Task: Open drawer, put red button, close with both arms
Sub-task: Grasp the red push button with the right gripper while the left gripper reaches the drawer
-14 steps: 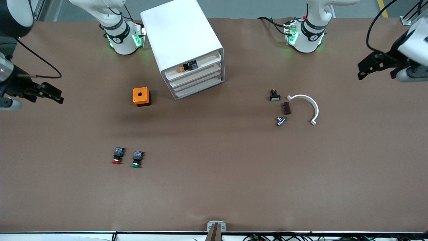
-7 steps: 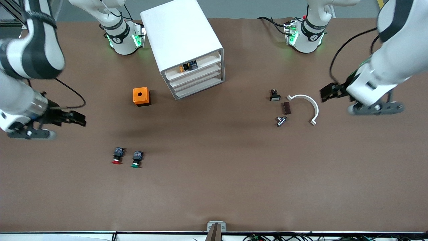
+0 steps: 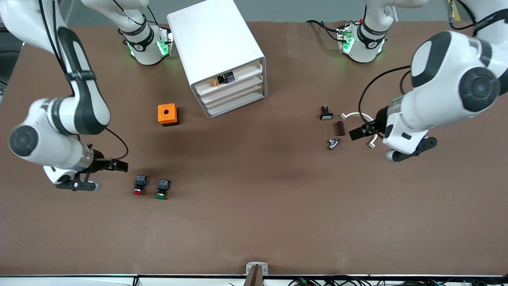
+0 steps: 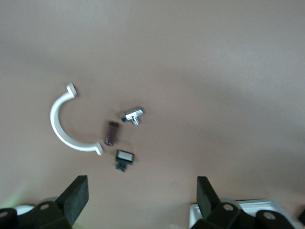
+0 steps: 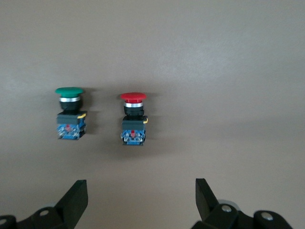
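The red button (image 3: 139, 186) lies on the brown table beside its green-capped twin (image 3: 162, 189), both near the right arm's end. My right gripper (image 3: 120, 165) is open and empty, still well above the table beside the red button, on the side away from the twin. In the right wrist view the red button (image 5: 133, 121) and the green one (image 5: 70, 117) lie ahead of the open right gripper (image 5: 138, 188). The white drawer cabinet (image 3: 222, 51) stands at the back with its drawers shut. My left gripper (image 3: 354, 134) is open and empty over small parts, and it shows open in its wrist view (image 4: 141, 186).
An orange box with a round hole (image 3: 168, 114) sits beside the cabinet. Under the left gripper lie a white curved clamp (image 4: 66, 121), a brown strip (image 4: 111, 133), a metal fitting (image 4: 133, 115) and a small black switch (image 4: 125, 158). A small orange-and-black part (image 3: 223, 78) shows at the top drawer.
Both arms have swung in from the table's ends. The right gripper has come down toward the red button. The left gripper has moved over the small parts.
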You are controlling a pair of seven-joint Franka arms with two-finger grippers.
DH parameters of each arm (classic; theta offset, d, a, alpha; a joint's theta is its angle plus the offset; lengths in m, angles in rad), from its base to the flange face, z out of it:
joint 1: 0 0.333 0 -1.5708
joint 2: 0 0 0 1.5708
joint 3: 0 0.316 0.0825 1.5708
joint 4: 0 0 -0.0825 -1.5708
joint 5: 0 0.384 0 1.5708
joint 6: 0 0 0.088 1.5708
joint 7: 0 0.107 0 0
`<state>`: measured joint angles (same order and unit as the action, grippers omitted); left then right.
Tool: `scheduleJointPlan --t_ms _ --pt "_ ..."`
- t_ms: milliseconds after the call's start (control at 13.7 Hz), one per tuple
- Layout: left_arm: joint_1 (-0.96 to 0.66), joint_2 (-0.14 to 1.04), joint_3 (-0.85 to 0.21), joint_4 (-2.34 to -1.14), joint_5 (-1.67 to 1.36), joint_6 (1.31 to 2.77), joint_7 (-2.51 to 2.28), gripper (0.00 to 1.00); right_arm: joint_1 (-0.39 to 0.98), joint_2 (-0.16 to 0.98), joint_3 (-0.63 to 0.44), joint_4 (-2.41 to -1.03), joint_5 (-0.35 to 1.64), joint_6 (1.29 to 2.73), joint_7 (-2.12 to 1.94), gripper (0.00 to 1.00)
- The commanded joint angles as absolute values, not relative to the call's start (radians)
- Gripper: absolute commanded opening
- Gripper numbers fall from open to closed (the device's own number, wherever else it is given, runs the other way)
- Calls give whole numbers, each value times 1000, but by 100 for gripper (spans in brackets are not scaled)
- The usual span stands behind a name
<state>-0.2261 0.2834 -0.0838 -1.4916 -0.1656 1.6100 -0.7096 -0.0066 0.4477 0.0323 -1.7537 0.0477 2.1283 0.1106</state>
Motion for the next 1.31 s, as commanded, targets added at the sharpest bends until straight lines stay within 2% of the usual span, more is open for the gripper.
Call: scheduleJointPlan --t_ms 0,365,657,730,1021,1240 --pt "-265 343 -81 -1447 -195 1603 -865 100 -9 527 34 -1736 141 2158 130 100" --pt "-336 414 -81 -1445 -313 1600 -1130 100 -5 632 34 -1738 170 2287 152 99" --pt "-351 414 -80 -1439 -432 1482 -1280 100 8 667 34 -1733 170 2307 192 91" --pt "-351 420 -80 -1439 -457 1482 -1331 100 8 669 34 -1733 169 2315 192 85" --pt "-347 436 -81 -1439 -543 1439 -1466 100 15 666 32 -1726 166 2307 189 37" --pt "-351 445 -80 -1439 -552 1427 -1492 100 12 666 32 -1718 169 2309 193 7"
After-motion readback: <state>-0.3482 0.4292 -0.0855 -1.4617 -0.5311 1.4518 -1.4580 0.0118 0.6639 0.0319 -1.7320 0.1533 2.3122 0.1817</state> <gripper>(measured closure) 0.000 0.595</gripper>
